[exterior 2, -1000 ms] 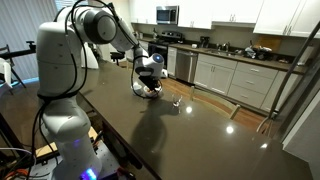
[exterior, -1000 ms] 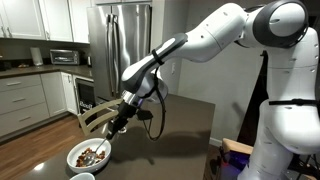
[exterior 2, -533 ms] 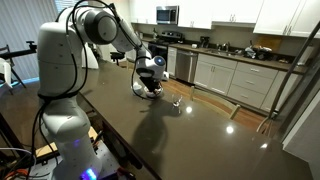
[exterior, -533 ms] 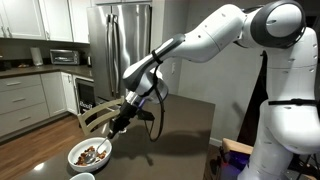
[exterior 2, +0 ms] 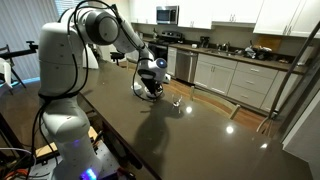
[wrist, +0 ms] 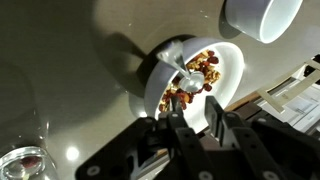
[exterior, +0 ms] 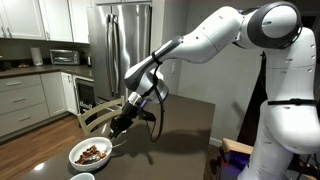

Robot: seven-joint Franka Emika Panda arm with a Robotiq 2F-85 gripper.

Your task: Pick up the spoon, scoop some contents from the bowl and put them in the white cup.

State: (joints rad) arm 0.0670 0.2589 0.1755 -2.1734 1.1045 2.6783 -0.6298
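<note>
glossy dark tabletop [wrist: 70, 60], smooth white bowl [wrist: 230, 85], clear glass [wrist: 22, 162]

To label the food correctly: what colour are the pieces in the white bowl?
The pieces are reddish-brown, clearest in the wrist view.

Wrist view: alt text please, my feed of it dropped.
The white bowl of reddish-brown contents sits just beyond the jaws, the spoon lying among them. A white cup sits top right, a clear glass bottom left, on the dark table.
</note>
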